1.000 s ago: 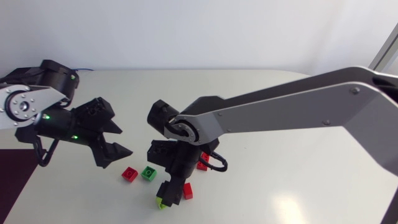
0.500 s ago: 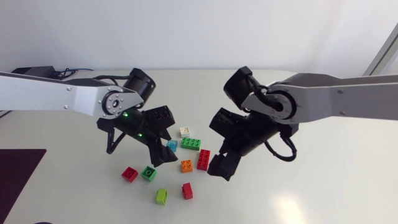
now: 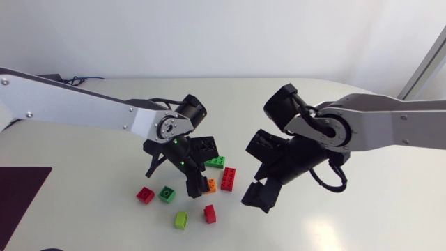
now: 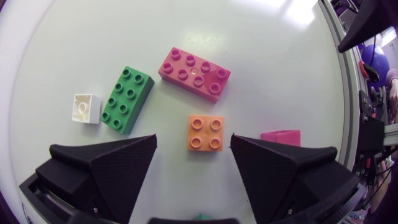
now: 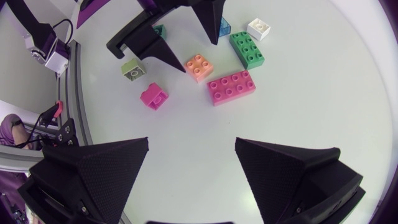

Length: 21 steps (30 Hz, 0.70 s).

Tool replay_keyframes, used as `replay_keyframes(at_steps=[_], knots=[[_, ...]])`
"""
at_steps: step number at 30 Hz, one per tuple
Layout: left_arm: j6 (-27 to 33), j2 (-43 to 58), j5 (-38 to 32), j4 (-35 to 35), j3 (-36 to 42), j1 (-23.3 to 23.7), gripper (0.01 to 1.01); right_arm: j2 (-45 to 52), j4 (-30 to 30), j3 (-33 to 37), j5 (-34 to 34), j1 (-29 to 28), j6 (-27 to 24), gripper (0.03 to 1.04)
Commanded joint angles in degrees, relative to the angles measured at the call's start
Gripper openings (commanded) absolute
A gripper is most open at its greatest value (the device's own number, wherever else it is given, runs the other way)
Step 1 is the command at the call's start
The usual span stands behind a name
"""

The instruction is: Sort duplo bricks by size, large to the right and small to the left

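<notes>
While my left pincer (image 4: 193, 142) hangs wide open with nothing in its grasp, the small orange brick (image 4: 205, 132) lies between its fingertips, not clasped. Ahead of it, at twelve o'clock, sits the long red brick (image 4: 194, 74). At ten o'clock lies the long green brick (image 4: 127, 99), a small white brick (image 4: 83, 107) just beside it. My right pincer (image 5: 192, 146) gapes equally wide and empty. In the head view it hovers at about the orange brick's three o'clock.
</notes>
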Motion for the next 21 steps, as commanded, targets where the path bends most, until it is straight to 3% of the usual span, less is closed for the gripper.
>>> replay_keyframes(at_steps=[1, 2, 6, 8, 15, 21], knots=[[0.15, 2.8, -1.28, -1.63, 3.24, -1.2, 0.748, -1.01, -0.35, -1.83, -0.13, -0.32, -0.78, 1.0], [0.06, 3.6, -1.37, -2.24, 3.86, -1.38, 0.73, -1.1, -0.35, -2.01, -0.13, -0.32, -0.78, 1.0], [-0.03, 6.06, -1.64, -3.47, 5.09, -2.08, 0.469, -1.54, 0.0, -2.45, -0.13, -1.11, -0.87, 1.0], [-0.29, 6.58, -1.64, -3.56, 5.09, -2.25, 0.274, -1.54, 0.08, -2.53, -0.13, -1.81, -1.05, 1.0], [0.23, 4.39, -1.9, -5.14, -0.01, -1.82, 0.244, 2.68, 2.11, 0.89, 0.48, -2.78, 1.33, 1.0], [3.13, -4.4, -1.9, -3.83, -10.03, 3.81, 0.246, 11.56, 3.69, 8.1, 4.09, -0.85, 8.1, 0.99]])
